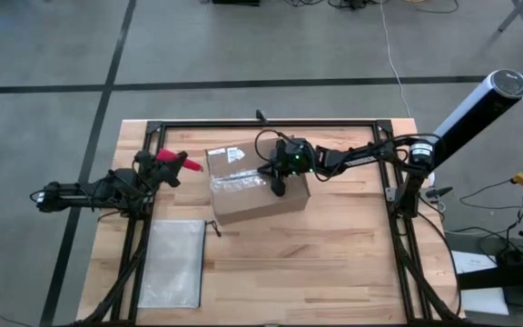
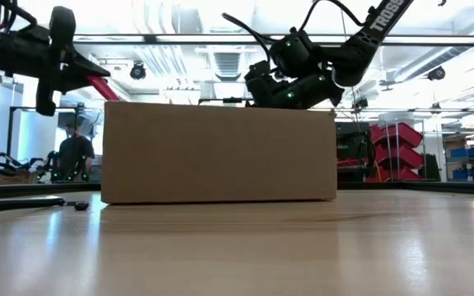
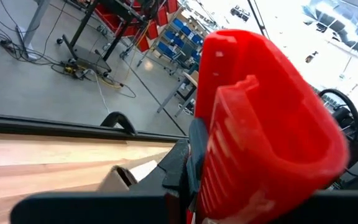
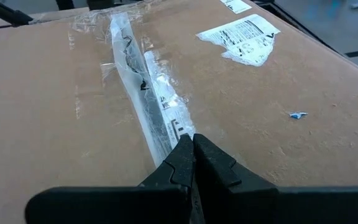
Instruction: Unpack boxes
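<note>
The brown cardboard box [image 1: 243, 202] stands on the table's middle, with its taped seam [image 4: 143, 93] and white label [image 4: 241, 37] facing up. It also shows in the low view [image 2: 220, 152]. My right gripper [image 4: 193, 142] is shut over the box's top, at the seam. My left gripper [image 1: 157, 170] is left of the box, shut on a red utility knife [image 1: 175, 163]. The knife fills the left wrist view [image 3: 260, 124] and is up near box-top height in the low view [image 2: 101, 86]. My left gripper pinches the red knife's body [image 3: 229, 180] between its two fingers, coming level from the table's left. The knife is lifted clear of the table and sticks out toward the box. My right gripper's shut fingertips [image 4: 182, 152] meet the box's top at the taped seam [image 4: 169, 127], slanting down from the table's right side. Whether they press on it or hover just above, I cannot tell.
A flat translucent zip pouch [image 1: 175, 263] lies on the table near the front left. A black frame [image 1: 271, 123] runs around the work area. A person [image 2: 74, 152] stands in the room behind the table.
</note>
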